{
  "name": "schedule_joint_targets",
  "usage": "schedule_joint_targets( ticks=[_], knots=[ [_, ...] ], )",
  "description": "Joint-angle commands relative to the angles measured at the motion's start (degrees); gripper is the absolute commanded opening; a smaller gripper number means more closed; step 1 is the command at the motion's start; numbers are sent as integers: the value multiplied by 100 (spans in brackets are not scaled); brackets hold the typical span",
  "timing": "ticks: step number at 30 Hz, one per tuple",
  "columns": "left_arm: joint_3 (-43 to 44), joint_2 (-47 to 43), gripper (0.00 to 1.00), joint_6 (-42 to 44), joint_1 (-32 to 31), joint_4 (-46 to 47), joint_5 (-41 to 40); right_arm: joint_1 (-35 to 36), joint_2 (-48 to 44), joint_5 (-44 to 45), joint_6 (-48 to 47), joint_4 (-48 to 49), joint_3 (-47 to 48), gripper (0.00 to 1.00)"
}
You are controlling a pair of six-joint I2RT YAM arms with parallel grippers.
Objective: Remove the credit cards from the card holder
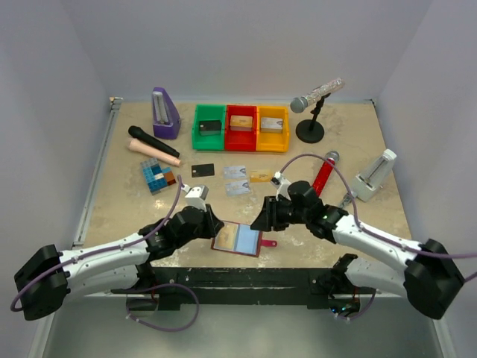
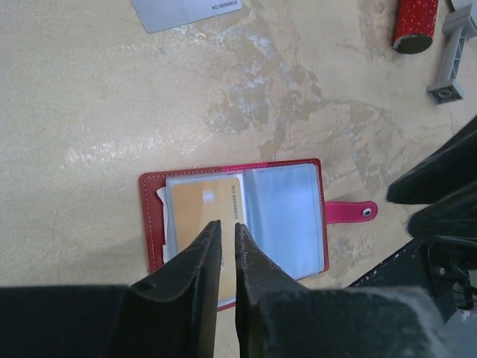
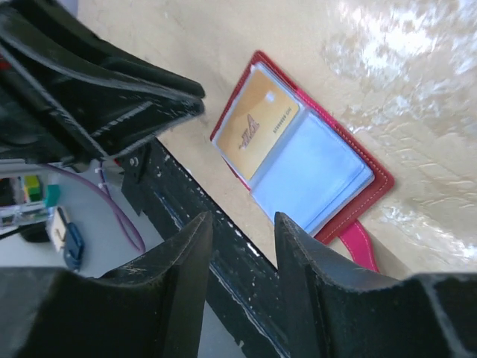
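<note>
The dark-red card holder (image 1: 248, 240) lies open near the table's front edge, snap tab to the right. A gold-orange card (image 2: 200, 212) sits in its left clear pocket and also shows in the right wrist view (image 3: 257, 127). The right pocket looks empty. My left gripper (image 2: 229, 225) hovers over that card, its jaws nearly together with nothing between them. My right gripper (image 3: 242, 220) is open and empty over the holder's right half. A black card (image 1: 203, 170), two silvery cards (image 1: 234, 172) (image 1: 238, 186) and a gold card (image 1: 260, 176) lie loose behind the holder.
Green (image 1: 209, 127), red (image 1: 240, 127) and yellow (image 1: 272, 127) bins hold cards at the back. A purple metronome (image 1: 165, 113), black microphone (image 1: 153, 142), coloured blocks (image 1: 158, 177), red microphone (image 1: 324, 173), microphone stand (image 1: 311, 130) and white device (image 1: 375, 175) surround the work area.
</note>
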Motion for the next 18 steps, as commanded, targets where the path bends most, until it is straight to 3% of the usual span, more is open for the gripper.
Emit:
schedule_joint_targets(
  ticks=[1,3,18],
  knots=[
    [-107,46,12,64,184,752,257,26,958,-769,1014,1893,-281,41],
    [-37,213,0,65,193,717,239,87,1355,-814,1182,2368,-299,40],
    [-388,926,0,-234,193,805,257,491,2955,-770,1420,2766,272,40]
  ],
)
